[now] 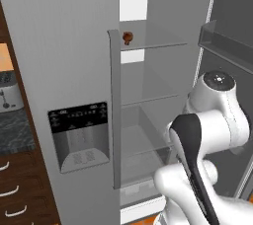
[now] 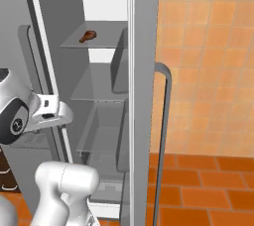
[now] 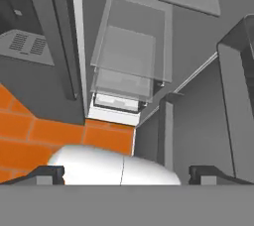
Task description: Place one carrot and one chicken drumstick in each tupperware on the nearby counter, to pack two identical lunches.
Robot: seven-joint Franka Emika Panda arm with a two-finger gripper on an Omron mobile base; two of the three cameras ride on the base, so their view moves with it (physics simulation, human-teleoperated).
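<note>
My hand (image 3: 126, 173) hangs wide open and empty before the open fridge (image 1: 64, 46), where the chicken drumstick (image 2: 88, 35) lies on an upper shelf (image 2: 94, 41); it looks light, firm and rounded, so I would pinch across its meaty end.

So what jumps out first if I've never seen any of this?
An open grey fridge with nearly bare glass shelves, and a lone brown chicken drumstick on the top shelf. In front, the white robot arm bends toward the opening. The closed door carries a dark dispenser panel, with a silver toaster on the counter far left.
</note>
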